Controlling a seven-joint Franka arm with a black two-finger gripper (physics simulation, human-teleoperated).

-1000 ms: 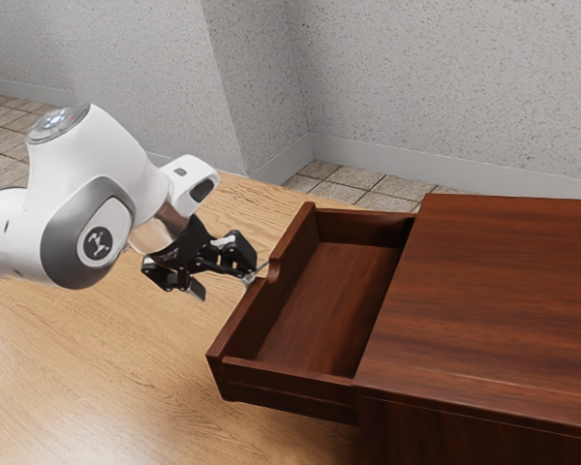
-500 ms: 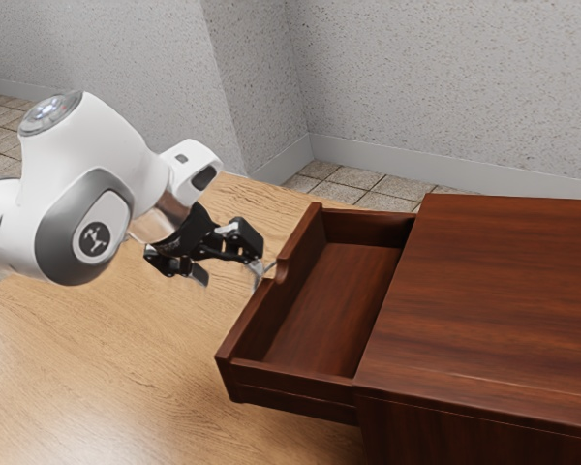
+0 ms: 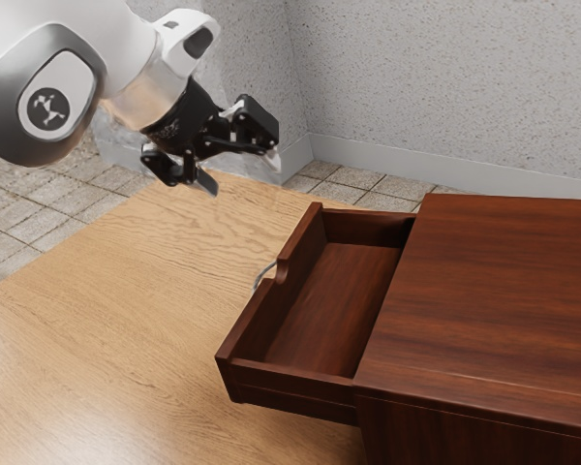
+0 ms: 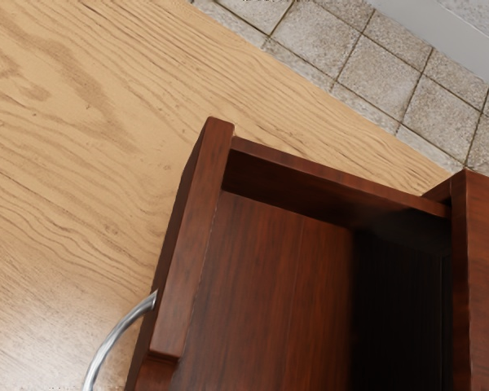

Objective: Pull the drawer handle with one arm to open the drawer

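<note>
The dark wooden drawer stands pulled far out of the cabinet, and its inside is bare. Its curved metal handle sticks out of the drawer front toward the exterior view's left. My gripper hangs open well above and to the left of the handle, touching nothing. In the wrist view I look down on the drawer's front board and the handle from a height.
The cabinet stands on a light wooden tabletop. Grey floor tiles and speckled walls lie behind it. Open tabletop stretches to the left of the drawer front.
My hand has left the handle and risen up and away to the upper left. The drawer stays pulled out, about where it was half a second ago.
</note>
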